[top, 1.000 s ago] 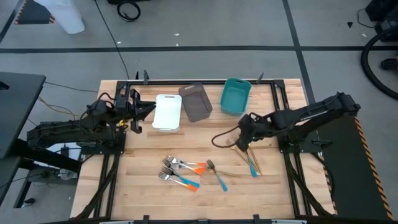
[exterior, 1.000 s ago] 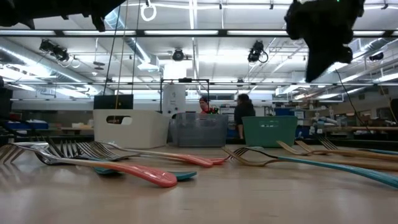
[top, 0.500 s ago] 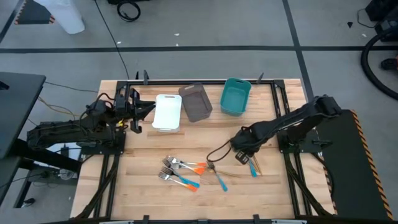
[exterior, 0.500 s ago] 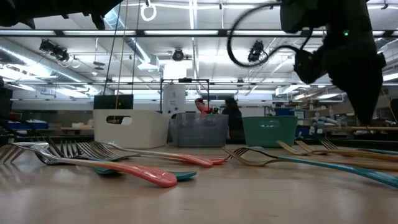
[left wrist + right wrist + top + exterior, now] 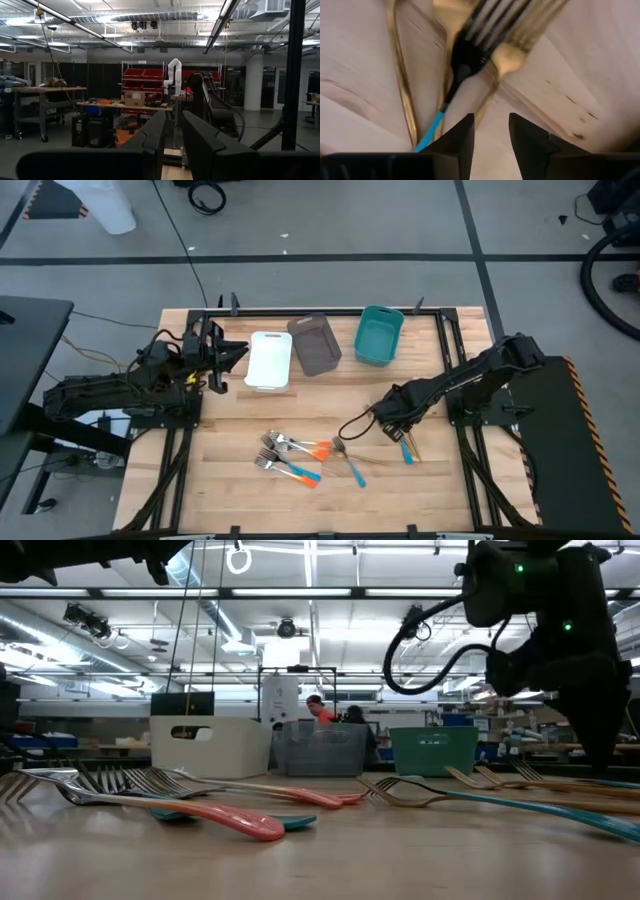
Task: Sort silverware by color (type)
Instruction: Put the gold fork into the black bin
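Reaching low over the right-hand part of the wooden tabletop (image 5: 230, 490), the right tool (image 5: 392, 427) hangs just above a small cluster of silverware. In the right wrist view its two dark fingers (image 5: 455, 145) stand a narrow way apart with nothing between them, and just ahead of them lie a blue-handled fork (image 5: 451, 92) and several slim gold pieces (image 5: 402, 90), crossing and touching one another.

From above, this cluster (image 5: 405, 442) sits at centre right of the frame. A second, larger heap of orange- and blue-handled forks lies at lower centre, well apart from it.

Three bins stand in a row along the upper middle of the high view: white (image 5: 270, 360), grey (image 5: 315, 345) and teal (image 5: 378, 335). From here I cannot tell whether any holds cutlery.

The left tool (image 5: 232, 356) waits at upper left beside the white bin; its fingers (image 5: 152, 142) show a slim gap and hold nothing.

The step in hand looks like picking one piece from the right cluster. To do it well, the tool should probably straddle a single handle (the blue one stands out best) at a stretch clear of the gold neighbours, come down squarely, and close only once the fingers flank that handle alone, or two pieces may lift together.
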You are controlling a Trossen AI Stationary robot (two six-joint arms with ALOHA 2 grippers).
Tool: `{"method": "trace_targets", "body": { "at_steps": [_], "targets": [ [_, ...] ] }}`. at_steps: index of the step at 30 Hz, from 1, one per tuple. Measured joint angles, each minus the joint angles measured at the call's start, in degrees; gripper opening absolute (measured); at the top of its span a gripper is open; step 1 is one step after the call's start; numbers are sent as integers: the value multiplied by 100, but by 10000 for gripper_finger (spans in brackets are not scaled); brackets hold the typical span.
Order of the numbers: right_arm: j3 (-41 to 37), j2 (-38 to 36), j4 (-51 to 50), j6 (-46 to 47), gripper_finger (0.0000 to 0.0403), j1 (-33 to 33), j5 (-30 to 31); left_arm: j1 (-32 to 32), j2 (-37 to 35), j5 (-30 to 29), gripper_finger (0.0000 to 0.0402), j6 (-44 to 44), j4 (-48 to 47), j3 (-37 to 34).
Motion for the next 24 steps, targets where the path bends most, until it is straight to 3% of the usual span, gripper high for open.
{"method": "trace_targets", "body": {
  "at_steps": [15, 24],
  "targets": [
    [-705, -54, 907, 259, 119, -117, -45, 0, 0, 0, 70, -2, 2, -2],
    [-746, -45, 977, -86, 26, -304, -175, 0, 0, 0, 70, -4, 2, -2]
  ]
}}
